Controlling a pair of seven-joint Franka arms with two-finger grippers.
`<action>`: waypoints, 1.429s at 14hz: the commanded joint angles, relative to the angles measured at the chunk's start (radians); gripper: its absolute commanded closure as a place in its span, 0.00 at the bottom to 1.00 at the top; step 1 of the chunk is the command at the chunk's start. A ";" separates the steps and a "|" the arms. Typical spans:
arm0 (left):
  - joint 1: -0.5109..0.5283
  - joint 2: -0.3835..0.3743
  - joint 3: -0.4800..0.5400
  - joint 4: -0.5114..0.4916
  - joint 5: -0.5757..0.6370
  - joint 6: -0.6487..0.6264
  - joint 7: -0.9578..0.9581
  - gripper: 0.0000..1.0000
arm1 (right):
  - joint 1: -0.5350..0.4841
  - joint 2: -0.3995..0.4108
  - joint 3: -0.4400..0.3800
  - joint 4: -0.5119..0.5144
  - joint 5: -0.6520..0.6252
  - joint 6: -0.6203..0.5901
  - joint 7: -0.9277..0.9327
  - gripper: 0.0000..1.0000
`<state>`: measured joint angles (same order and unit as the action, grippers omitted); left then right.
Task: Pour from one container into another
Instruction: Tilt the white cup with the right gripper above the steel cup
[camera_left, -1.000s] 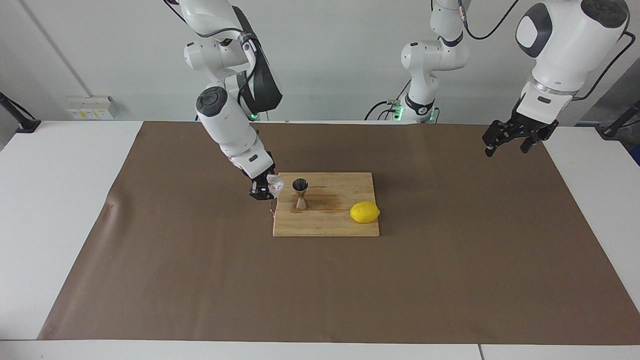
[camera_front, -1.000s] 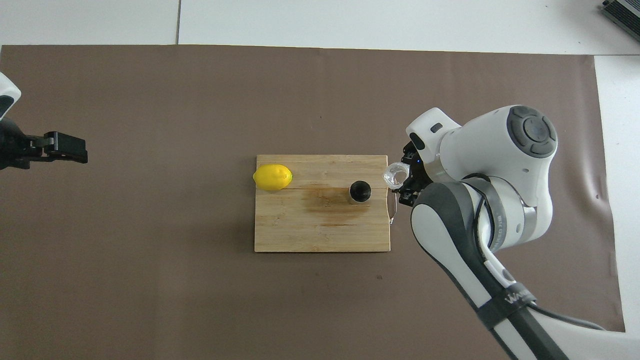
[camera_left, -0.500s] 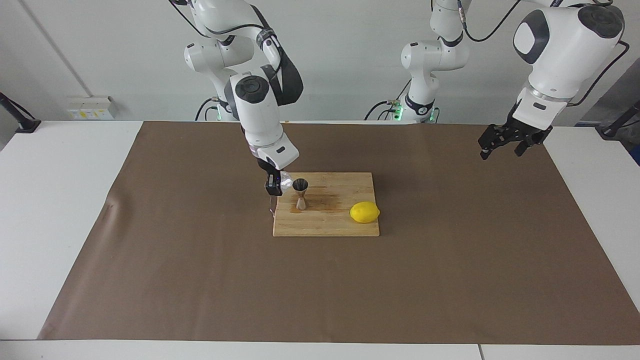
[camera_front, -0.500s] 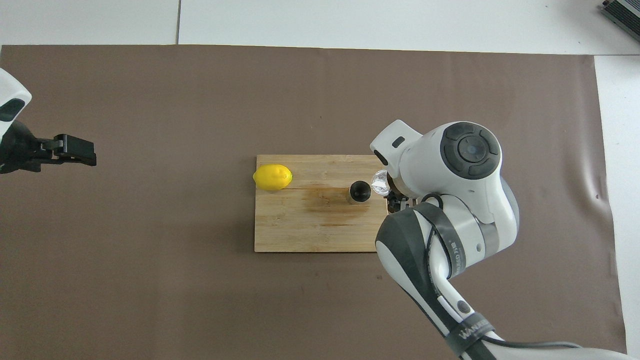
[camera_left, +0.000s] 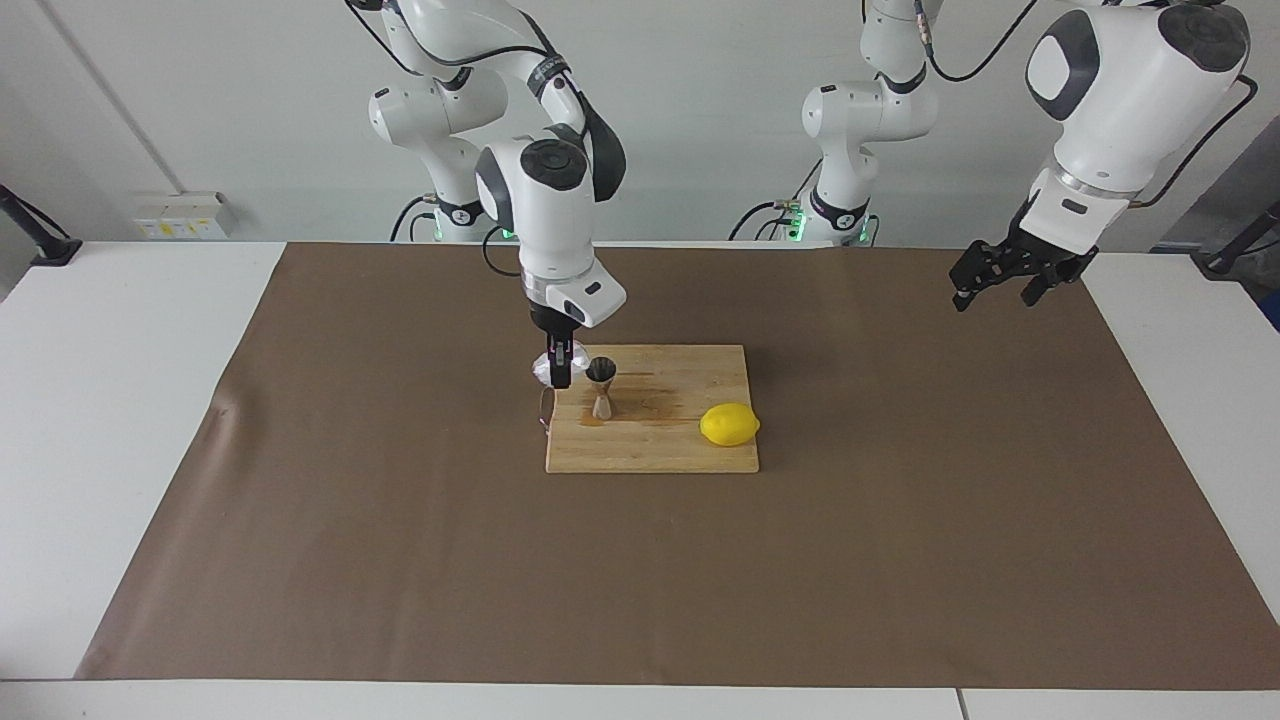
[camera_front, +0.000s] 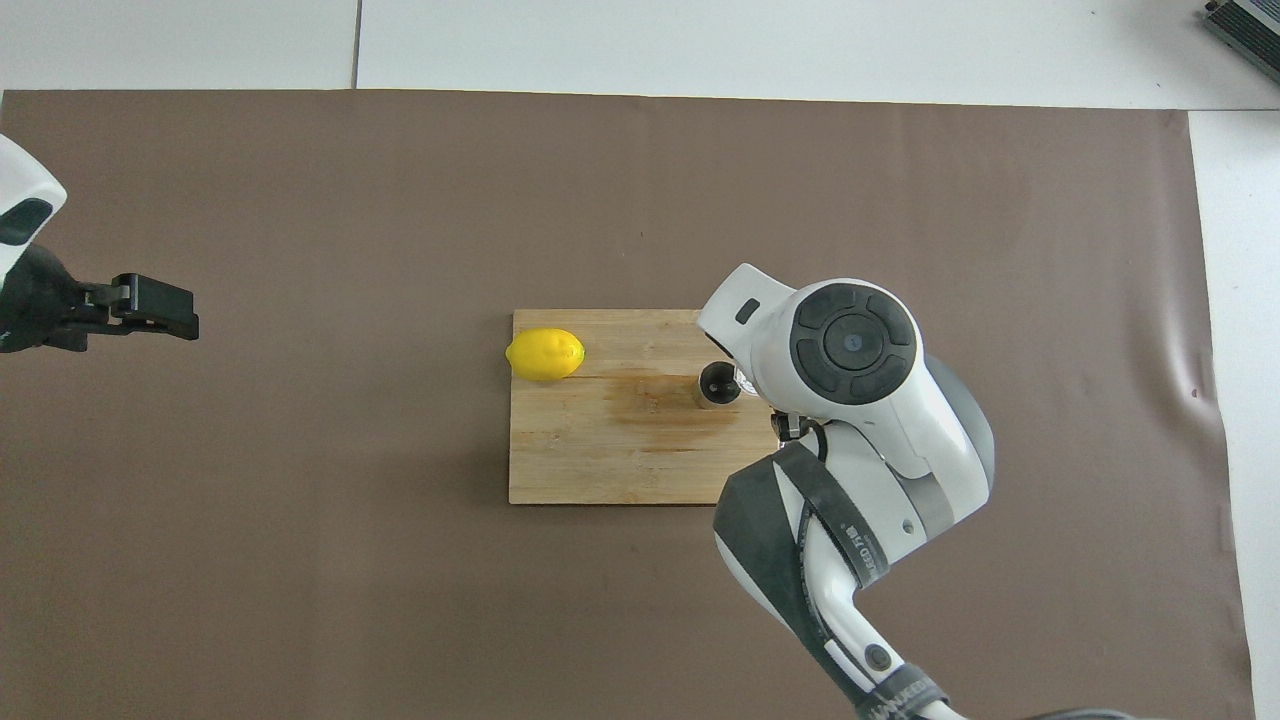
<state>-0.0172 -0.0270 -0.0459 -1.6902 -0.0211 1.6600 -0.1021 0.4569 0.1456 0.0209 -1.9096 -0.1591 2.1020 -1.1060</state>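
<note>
While pouring: right claw (camera_left: 560, 374) pinches the small knobbly clear glass cup (camera_left: 546, 368), tilted beside the shiny steel hourglass jigger (camera_left: 601, 387).
Left claw (camera_left: 1008, 277): spread, waiting over the table (camera_left: 130, 400).

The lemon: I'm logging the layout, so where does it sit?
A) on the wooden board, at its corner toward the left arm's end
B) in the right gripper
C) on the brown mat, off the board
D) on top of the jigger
A: the lemon rests on the wooden board, apart from the jigger.

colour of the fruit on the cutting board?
Bright yellow: a lemon on the wooden cutting board. The overhead view shows it best.
</note>
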 joint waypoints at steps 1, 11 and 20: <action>0.006 -0.005 -0.005 0.012 -0.005 -0.023 -0.001 0.00 | 0.009 -0.005 0.001 0.007 -0.060 -0.007 0.046 1.00; 0.011 -0.016 -0.005 0.007 -0.005 -0.029 -0.001 0.00 | 0.052 -0.014 0.001 -0.009 -0.207 0.036 0.052 1.00; 0.005 -0.022 -0.005 0.007 -0.005 -0.016 0.004 0.00 | 0.088 -0.029 0.001 -0.042 -0.310 0.049 0.052 1.00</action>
<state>-0.0155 -0.0392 -0.0494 -1.6822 -0.0211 1.6526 -0.1022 0.5442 0.1446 0.0210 -1.9145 -0.4255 2.1308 -1.0766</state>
